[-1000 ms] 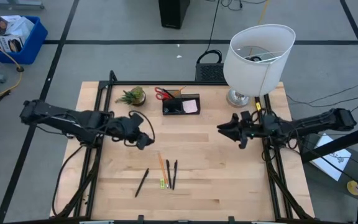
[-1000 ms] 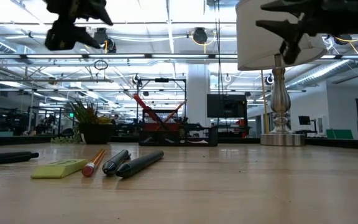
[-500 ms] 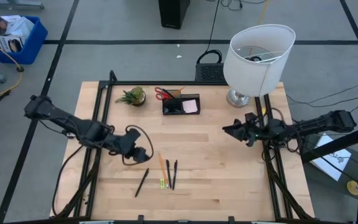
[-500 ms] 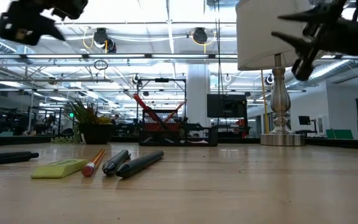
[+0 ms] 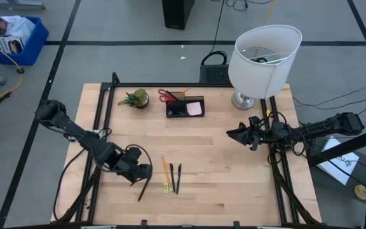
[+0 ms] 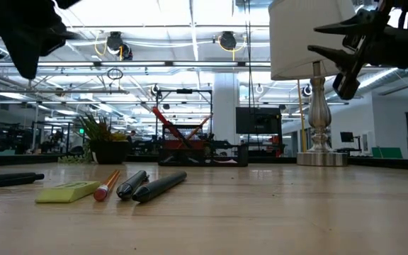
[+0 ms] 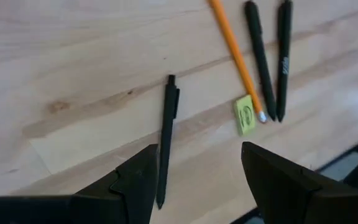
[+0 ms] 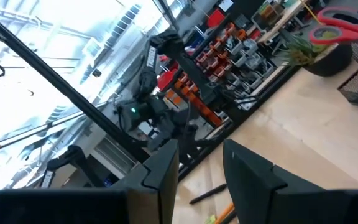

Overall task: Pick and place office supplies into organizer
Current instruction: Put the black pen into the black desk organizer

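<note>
Left gripper (image 5: 142, 173) low over table (image 5: 221, 172), fingers spread wide, empty, hovering just above lone black pen (image 7: 165, 134) — prob. lining up to straddle barrel. Pen lying flat near front edge, well apart from organizer (image 5: 185, 107) at back; long axis diagonal in high view, one end toward front-left, other toward pencil (image 5: 165, 168) group. Right gripper (image 5: 235, 134) parked aloft near lamp (image 5: 262, 57), fingers apart, idle.
</note>
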`<move>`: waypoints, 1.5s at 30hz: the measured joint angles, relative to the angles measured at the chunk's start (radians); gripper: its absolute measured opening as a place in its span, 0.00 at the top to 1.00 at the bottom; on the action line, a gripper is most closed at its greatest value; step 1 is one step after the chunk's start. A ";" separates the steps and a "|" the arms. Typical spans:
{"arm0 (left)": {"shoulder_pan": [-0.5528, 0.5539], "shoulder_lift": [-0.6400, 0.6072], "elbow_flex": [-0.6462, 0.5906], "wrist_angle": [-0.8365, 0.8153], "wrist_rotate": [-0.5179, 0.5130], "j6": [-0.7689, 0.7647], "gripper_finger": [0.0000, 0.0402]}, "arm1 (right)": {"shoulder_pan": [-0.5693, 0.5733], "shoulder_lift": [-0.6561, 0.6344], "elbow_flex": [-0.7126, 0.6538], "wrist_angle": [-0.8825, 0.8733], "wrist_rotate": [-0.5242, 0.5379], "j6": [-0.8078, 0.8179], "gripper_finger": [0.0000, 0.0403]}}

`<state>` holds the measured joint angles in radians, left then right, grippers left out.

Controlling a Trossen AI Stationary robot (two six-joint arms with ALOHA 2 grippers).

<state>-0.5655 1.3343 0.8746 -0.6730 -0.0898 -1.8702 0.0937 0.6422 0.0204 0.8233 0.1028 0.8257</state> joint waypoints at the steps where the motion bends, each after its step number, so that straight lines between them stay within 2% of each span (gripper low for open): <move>1: 0.001 0.015 0.005 0.001 0.000 -0.013 0.42 | 0.000 -0.001 0.000 0.003 0.000 0.000 0.71; 9: 0.039 0.140 0.117 -0.007 0.010 0.053 0.42 | 0.000 -0.001 -0.001 0.002 0.000 0.000 0.71; 21: 0.037 0.262 0.276 -0.285 0.000 0.093 0.42 | 0.000 -0.001 -0.002 0.002 0.000 0.000 0.71; 28: 0.046 0.351 0.288 -0.195 0.003 0.169 0.42 | 0.000 -0.001 -0.002 0.002 0.000 0.000 0.71; 45: 0.075 0.485 0.286 -0.195 0.060 0.219 0.42 | 0.000 0.000 -0.002 0.002 0.000 0.000 0.71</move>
<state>-0.4908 1.8193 1.1609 -0.8676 -0.0296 -1.6512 0.0937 0.6418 0.0185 0.8253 0.1028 0.8257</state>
